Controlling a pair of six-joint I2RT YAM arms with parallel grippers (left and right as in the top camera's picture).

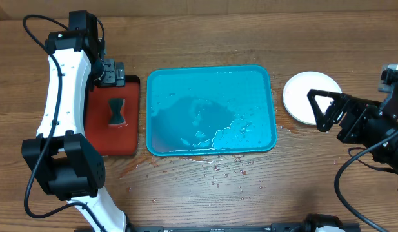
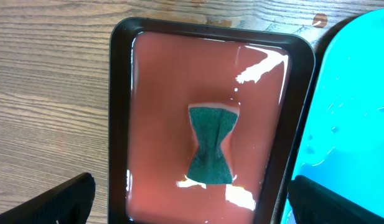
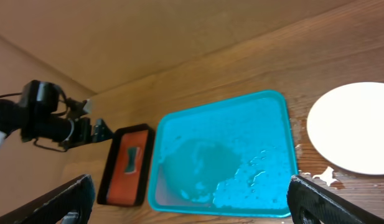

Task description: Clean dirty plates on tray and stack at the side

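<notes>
Across the wooden table (image 1: 205, 26), the tray (image 1: 209, 69) takes up the middle: bright blue, rectangular, with rounded corners and a raised rim. It is wet inside, with a pool of water in the left half and pale foam and droplets toward its near right corner. No plates lie in it.

Just to its left sits the red tray (image 1: 118, 138) with a black rim, holding a film of liquid. A dark green sponge (image 2: 210, 146), pinched at the waist like a bow tie, lies at its centre. The left gripper (image 2: 192, 186) hangs above this tray with its jaws spread wide, holding nothing.

To the right of the blue tray, apart from it, a white plate (image 1: 305, 93) rests on the bare table. Its upper face looks clean and plain; whether others lie beneath it cannot be told. The right gripper (image 3: 190, 186) hovers high above the plate's near right part, jaws fully apart and empty.

Small water drops (image 1: 218, 169) speckle the wood in front of the blue tray.
</notes>
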